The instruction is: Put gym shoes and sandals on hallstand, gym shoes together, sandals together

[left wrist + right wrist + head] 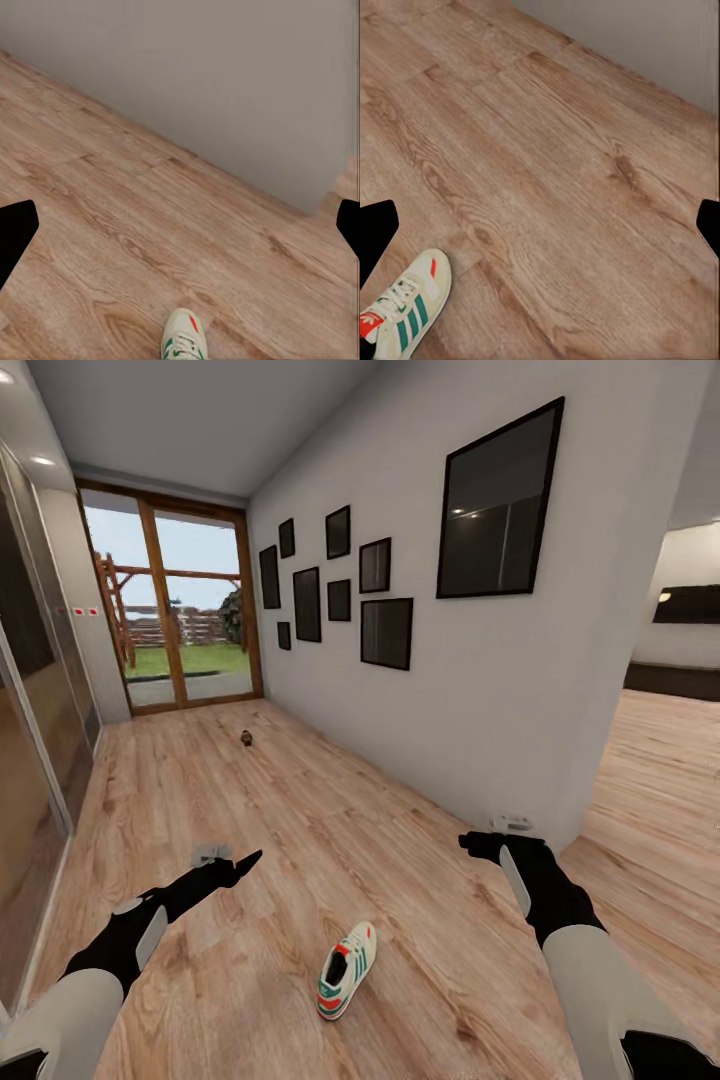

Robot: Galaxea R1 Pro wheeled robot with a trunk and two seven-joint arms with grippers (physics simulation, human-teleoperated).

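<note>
Corridor floor (300,810) holds gym shoe (347,969) between tools.

One gym shoe (347,968), nine picture frames (498,502)

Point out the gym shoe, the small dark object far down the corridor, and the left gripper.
gym shoe (346,969), head view, laces.
small dark object (246,738), head view, its middle.
left gripper (238,865), head view, between fingertips.
</note>
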